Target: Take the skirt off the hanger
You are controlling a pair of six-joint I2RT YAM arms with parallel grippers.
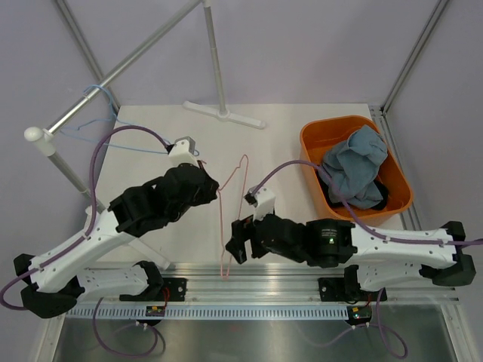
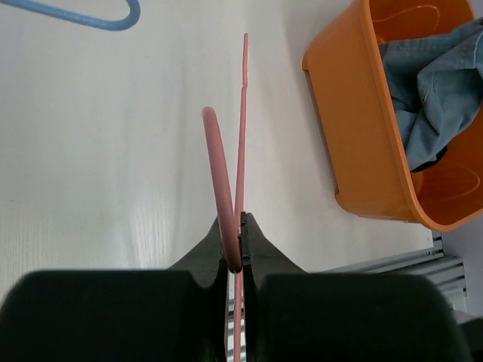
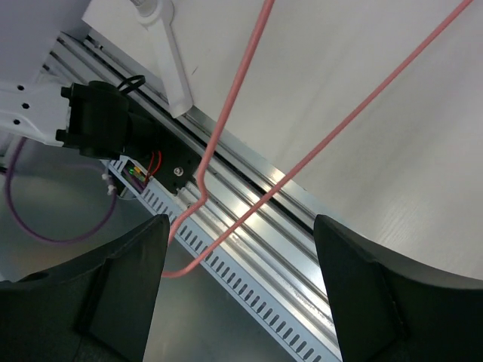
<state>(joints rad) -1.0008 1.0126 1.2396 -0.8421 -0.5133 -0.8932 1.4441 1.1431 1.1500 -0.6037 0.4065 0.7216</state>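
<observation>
My left gripper (image 1: 216, 190) is shut on a bare pink wire hanger (image 1: 223, 226), held edge-on above the white table; the left wrist view shows the wire (image 2: 241, 128) pinched between the closed jaws (image 2: 240, 249). My right gripper (image 1: 235, 245) is open and empty beside the hanger's lower end; in the right wrist view the pink wire (image 3: 234, 113) runs just ahead of the gap between the spread fingers (image 3: 240, 279), touching neither. The blue denim skirt (image 1: 355, 170) lies crumpled in the orange bin (image 1: 370, 214) at the right, also in the left wrist view (image 2: 438, 90).
A clothes rack's white T-foot (image 1: 224, 113) and pole stand at the back of the table. A blue hanger (image 1: 98, 128) hangs on the rack's rail at the back left. A grooved aluminium rail (image 1: 264, 275) runs along the near edge under the hanger's end.
</observation>
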